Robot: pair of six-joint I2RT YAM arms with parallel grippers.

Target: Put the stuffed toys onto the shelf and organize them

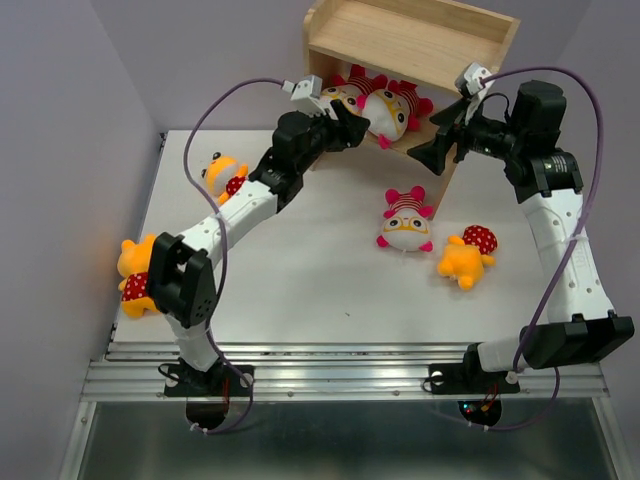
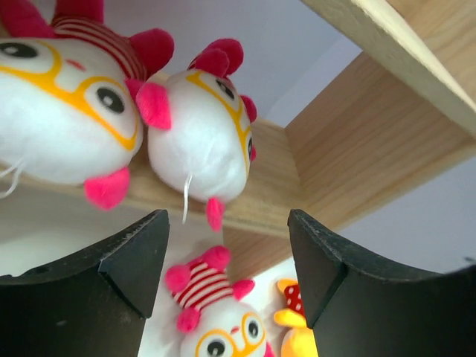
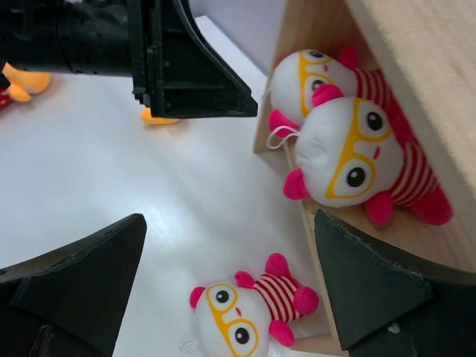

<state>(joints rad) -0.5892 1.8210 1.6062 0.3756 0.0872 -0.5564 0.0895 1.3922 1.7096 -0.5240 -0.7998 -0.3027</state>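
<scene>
The wooden shelf (image 1: 410, 40) stands at the back of the table. Two white-faced striped toys (image 1: 345, 97) (image 1: 387, 113) lie side by side on its lower tier; the left wrist view shows them close up (image 2: 59, 104) (image 2: 201, 137). A third striped toy (image 1: 405, 225) lies on the table in front of the shelf. Orange toys lie at the right (image 1: 468, 255), back left (image 1: 222, 175) and left edge (image 1: 135, 275). My left gripper (image 1: 350, 122) is open and empty just before the shelved toys. My right gripper (image 1: 428, 137) is open and empty by the shelf's right front corner.
The white table (image 1: 300, 270) ends at a metal rail at the near edge. The shelf's side panel (image 3: 424, 52) stands close to my right fingers. My left gripper (image 3: 186, 67) shows in the right wrist view, left of the shelf opening.
</scene>
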